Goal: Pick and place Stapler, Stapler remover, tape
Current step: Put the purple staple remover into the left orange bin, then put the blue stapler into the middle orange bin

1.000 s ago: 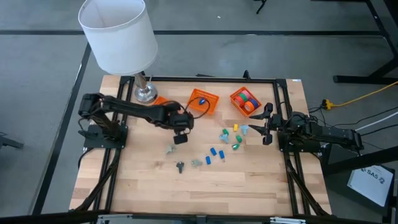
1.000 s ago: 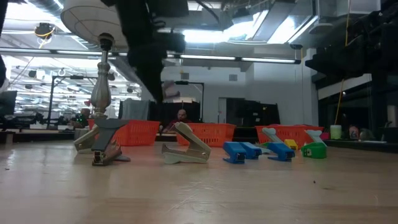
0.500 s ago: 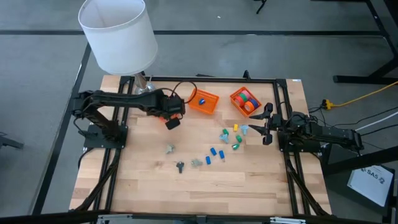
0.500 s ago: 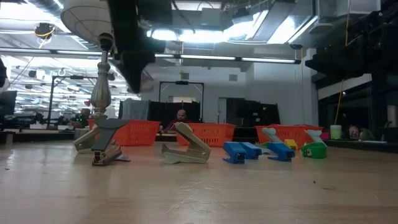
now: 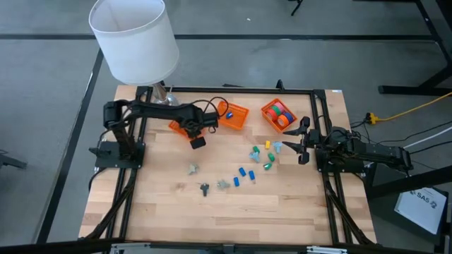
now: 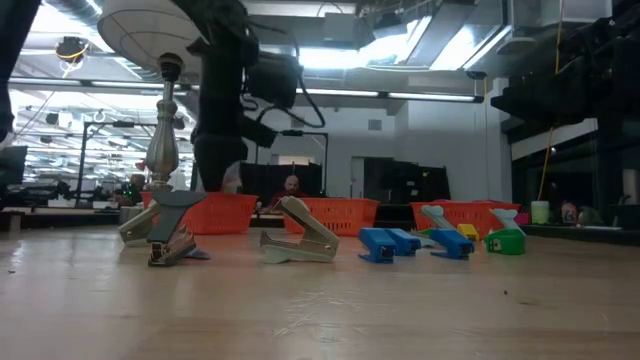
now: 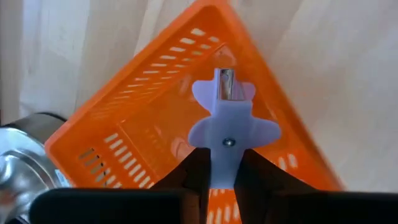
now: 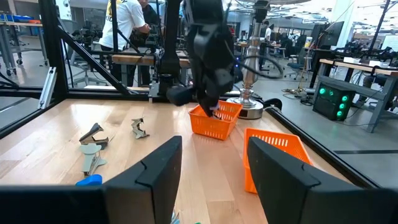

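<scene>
Above orange basket (image 7: pixel 155 124): left hand (image 7: pixel 222 177) pinching stapler remover (image 7: pixel 225 118) | lamp base (image 7: pixel 22 155) beside | right hand (image 8: pixel 208 168) spread

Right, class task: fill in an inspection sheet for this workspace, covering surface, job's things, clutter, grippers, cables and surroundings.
Surface: wooden table inside a black frame.
Job's things: pale staple remover gripped over an empty orange basket; tape rolls fill the right basket; more pieces lie loose mid-table.
Clutter: lamp at the back left.
Grippers: left gripper shut on the remover; right gripper open, waiting at the right edge.
Cables: yellow cable on the floor.
Surroundings: person beyond the table.
</scene>
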